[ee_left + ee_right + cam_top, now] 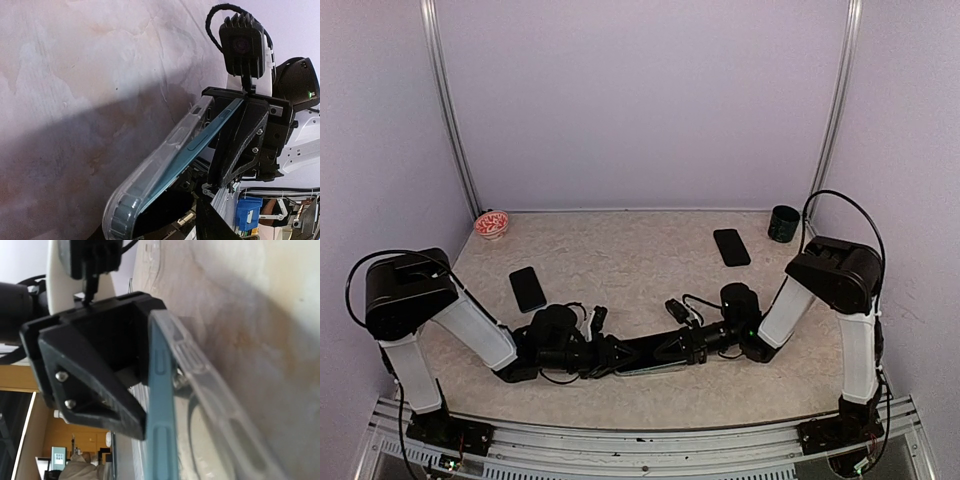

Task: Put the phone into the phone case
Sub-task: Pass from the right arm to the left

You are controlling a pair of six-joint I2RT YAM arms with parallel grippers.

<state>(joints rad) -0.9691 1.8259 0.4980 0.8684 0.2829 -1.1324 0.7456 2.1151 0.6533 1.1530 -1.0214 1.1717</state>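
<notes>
Top view. Beige speckled worktop (620,250), lavender walls on three sides. Both arms lie low and meet nose to nose at the near middle. The left end effector (610,357) and right end effector (672,350) face each other, with the teal-edged phone (640,360) bridging the gap between them. Beyond the left end effector: a black slab handset (528,289) lying flat, and farther off a red-and-white bowl (492,224). Beyond the right end effector: a second black handset (731,247) and a dark round cup (783,223).

Left wrist view. The teal-edged phone is off the worktop and tilted, seen edge-on. The clear plastic phone case (165,150) wraps its near corner, then peels away from it toward the far end. The right end effector is clamped on that far end of the phone, one black finger flat against it.

Right wrist view. The phone is again edge-on. The case sits against it at the left end effector and splays off toward this camera. One left finger touches the phone's edge. The other is hidden, so I cannot tell whether the left end effector is gripping.
</notes>
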